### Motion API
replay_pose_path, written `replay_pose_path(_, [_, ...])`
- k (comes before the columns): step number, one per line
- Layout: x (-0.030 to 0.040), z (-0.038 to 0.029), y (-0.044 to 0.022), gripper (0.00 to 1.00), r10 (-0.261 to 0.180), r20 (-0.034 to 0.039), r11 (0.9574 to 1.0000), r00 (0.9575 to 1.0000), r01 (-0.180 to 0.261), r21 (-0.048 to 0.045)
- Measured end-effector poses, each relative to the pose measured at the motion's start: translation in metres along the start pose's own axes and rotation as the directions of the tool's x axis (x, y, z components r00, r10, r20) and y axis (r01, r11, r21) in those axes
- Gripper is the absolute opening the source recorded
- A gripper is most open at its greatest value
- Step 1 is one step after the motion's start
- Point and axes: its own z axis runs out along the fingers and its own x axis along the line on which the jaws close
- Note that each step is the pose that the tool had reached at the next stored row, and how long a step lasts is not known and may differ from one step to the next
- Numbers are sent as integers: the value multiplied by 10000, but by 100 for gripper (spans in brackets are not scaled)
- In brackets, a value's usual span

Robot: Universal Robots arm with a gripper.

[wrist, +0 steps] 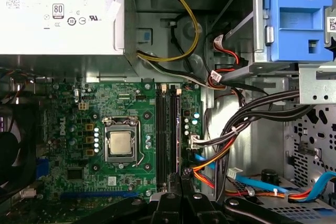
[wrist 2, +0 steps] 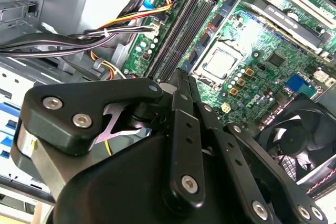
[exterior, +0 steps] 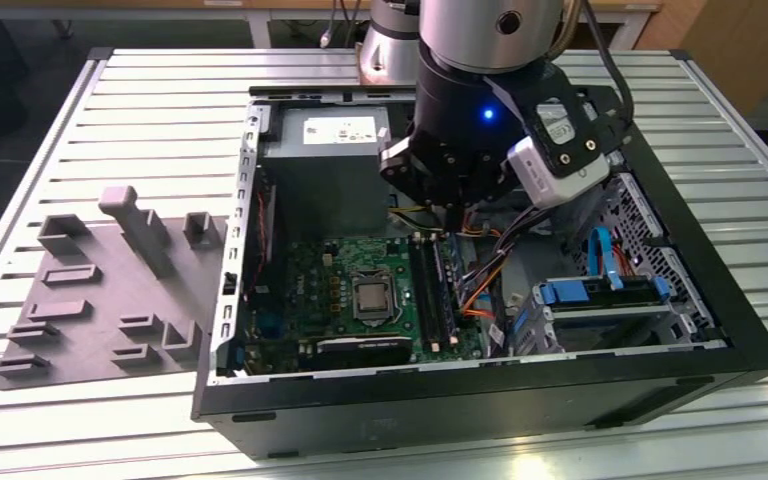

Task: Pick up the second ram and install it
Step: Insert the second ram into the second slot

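My gripper hangs inside the open computer case, just above the far end of the long black memory slots on the green motherboard. In both wrist views its fingers stand pressed together, with a thin memory stick held between them. The fingertips sit over one end of the paired slots. The second ram is the stick in my grip. The grey holder tray lies outside the case, at the exterior view's left.
The grey power supply sits behind the board and the processor socket beside the slots. Bundled cables run close along the slots' other side, next to the blue drive bracket. A black fan borders the board. Case walls surround everything.
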Motion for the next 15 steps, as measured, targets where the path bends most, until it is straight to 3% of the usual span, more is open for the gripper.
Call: replay_pose_path(15, [9, 43, -1, 12, 0, 1, 10000, 10000, 0, -1])
